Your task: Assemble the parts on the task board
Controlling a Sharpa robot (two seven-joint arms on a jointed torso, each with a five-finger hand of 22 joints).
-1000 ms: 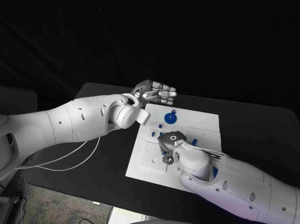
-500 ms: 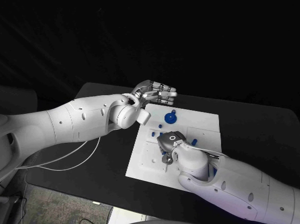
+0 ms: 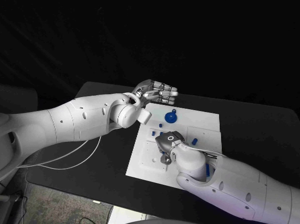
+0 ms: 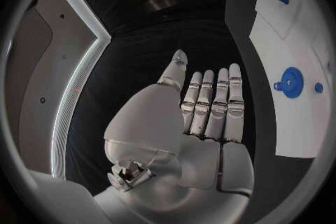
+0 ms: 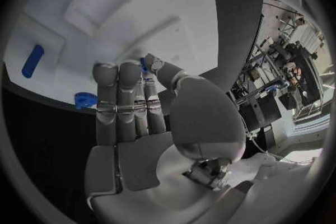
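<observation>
The white task board [image 3: 201, 122] lies in the middle of the black table. A round blue part [image 3: 171, 116] sits near its far edge, and the left wrist view shows that round part [image 4: 291, 81] too. My right hand [image 3: 169, 141] reaches down over the board's middle. In the right wrist view its thumb and fingers are closed just above the board [image 5: 140, 5]. My left hand [image 3: 156, 92] hovers above the table past the board's far left corner, fingers straight and holding nothing.
Small blue parts lie on the board: one [image 3: 194, 140] just right of my right hand, a peg [image 5: 32, 60] and a chunkier piece [image 5: 85, 100] by the board's edge. Bare black table [image 3: 257, 126] surrounds the board.
My right hand has shifted slightly left across the board. The left hand has barely moved.
</observation>
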